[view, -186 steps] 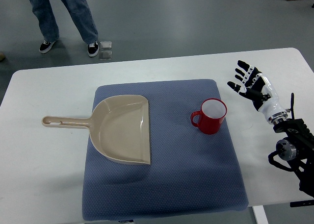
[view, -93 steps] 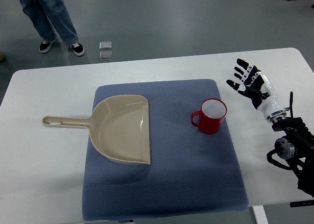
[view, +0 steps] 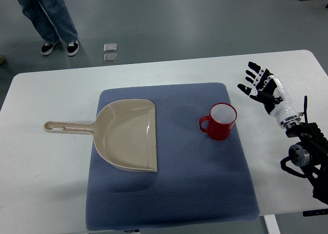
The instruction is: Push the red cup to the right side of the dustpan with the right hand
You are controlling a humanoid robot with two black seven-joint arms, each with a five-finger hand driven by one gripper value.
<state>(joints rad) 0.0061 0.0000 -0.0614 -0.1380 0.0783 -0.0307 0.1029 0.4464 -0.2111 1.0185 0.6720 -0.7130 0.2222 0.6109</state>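
A red cup (view: pixel 220 121) with a white inside stands upright on the blue mat (view: pixel 169 193), its handle pointing left. The beige dustpan (view: pixel 128 135) lies on the mat's left half, open side facing right, its handle reaching left over the white table. A gap of mat separates cup and dustpan. My right hand (view: pixel 261 85) hovers over the table to the right of the cup, fingers spread and holding nothing, not touching the cup. The left arm is out of view.
The white table (view: pixel 46 183) ends close behind the mat and at the right beyond my arm. A person's legs in jeans (view: pixel 48 19) stand on the floor at the far left. Two small clear squares (view: pixel 109 52) lie on the floor.
My right hand has barely shifted and stays open. The person's legs have stepped further left. Cup and dustpan have not moved.
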